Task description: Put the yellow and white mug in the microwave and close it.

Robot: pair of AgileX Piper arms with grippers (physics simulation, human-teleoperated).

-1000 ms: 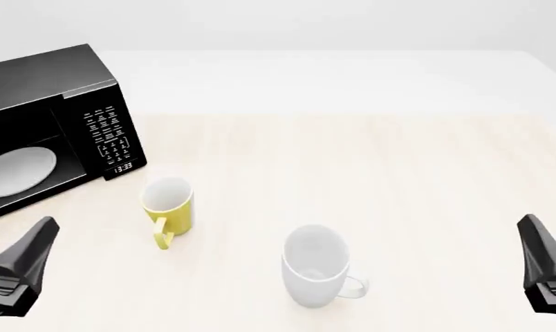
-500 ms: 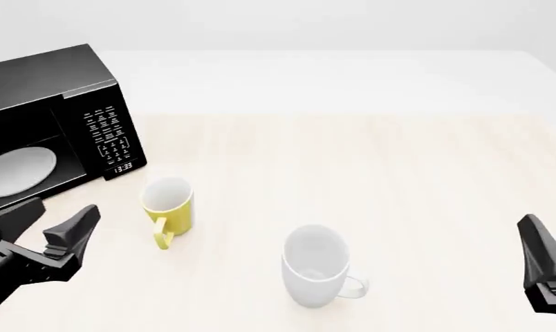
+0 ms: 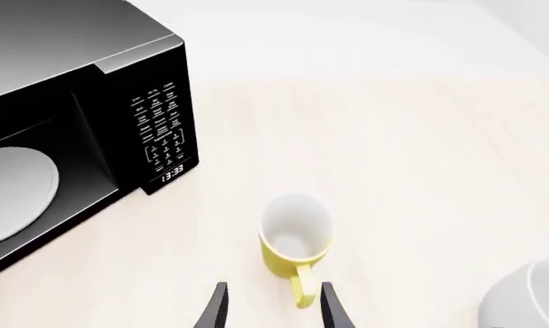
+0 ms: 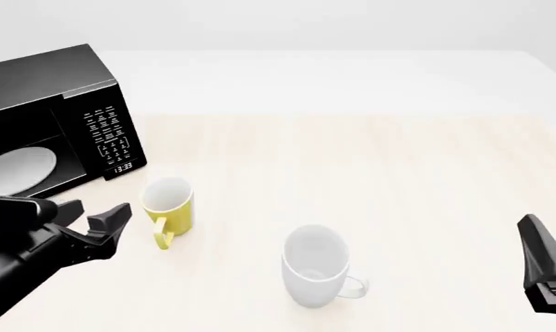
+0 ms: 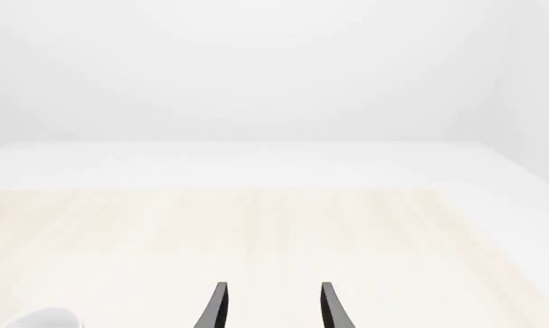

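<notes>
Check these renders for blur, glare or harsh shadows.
Front view: sharp, flat lighting, only faint shadow under the yellow and white mug. Left wrist view: crisp, microwave keypad markings visible, no glare. Right wrist view: washed-out pale, table barely separates from background.

front overview, two forward-facing wrist close-ups

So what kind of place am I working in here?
Likely a simulated kitchen-style tabletop: a black microwave standing open, a yellow and white mug and a white mug on a pale wooden table, against blank white surroundings.
</notes>
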